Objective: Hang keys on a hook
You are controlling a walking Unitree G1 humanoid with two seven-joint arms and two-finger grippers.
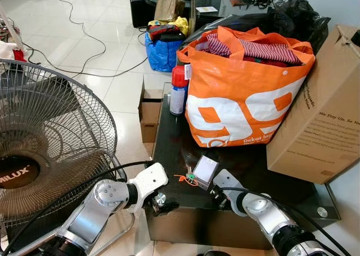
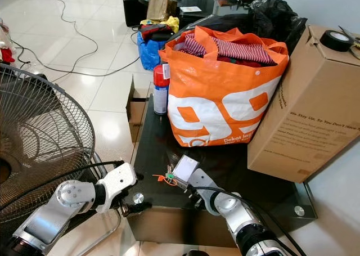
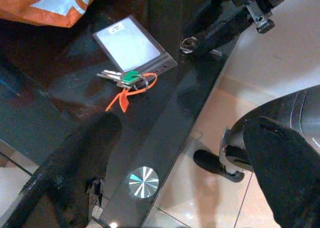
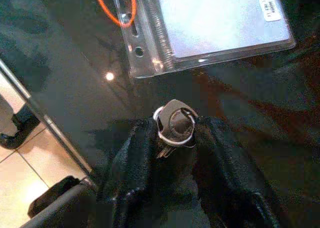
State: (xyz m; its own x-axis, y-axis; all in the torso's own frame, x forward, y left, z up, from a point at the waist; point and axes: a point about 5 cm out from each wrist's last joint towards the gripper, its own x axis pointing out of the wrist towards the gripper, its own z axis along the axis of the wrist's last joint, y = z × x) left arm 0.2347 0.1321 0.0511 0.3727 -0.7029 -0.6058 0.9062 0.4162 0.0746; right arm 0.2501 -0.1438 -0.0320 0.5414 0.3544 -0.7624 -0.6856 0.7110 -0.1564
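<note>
The right gripper [image 4: 172, 138] is low over the near edge of the dark glass table [image 1: 169, 138], its two black fingers [image 4: 130, 163] pressed in on a silver key with a ring [image 4: 174, 124], pinching it right at the tips. Just beyond that lies a clear plastic card sleeve [image 1: 205, 170], flat on the glass, and at its left edge sits the bunch of keys [image 3: 127, 78] with a green tag and an orange loop of cord [image 3: 125, 95], also lying on the table. Over on the left, the left gripper [image 3: 175, 168] hangs at the table's near left corner, fingers spread wide apart, one over the glass and one out over the tiled floor. Farther back there's a big orange bag [image 1: 242, 93] stuffed with clothes, a red-capped spray can [image 1: 178, 90] to its left, and a cardboard box [image 1: 320, 115] on the right. A standing fan [image 1: 50, 138] is at the left.
</note>
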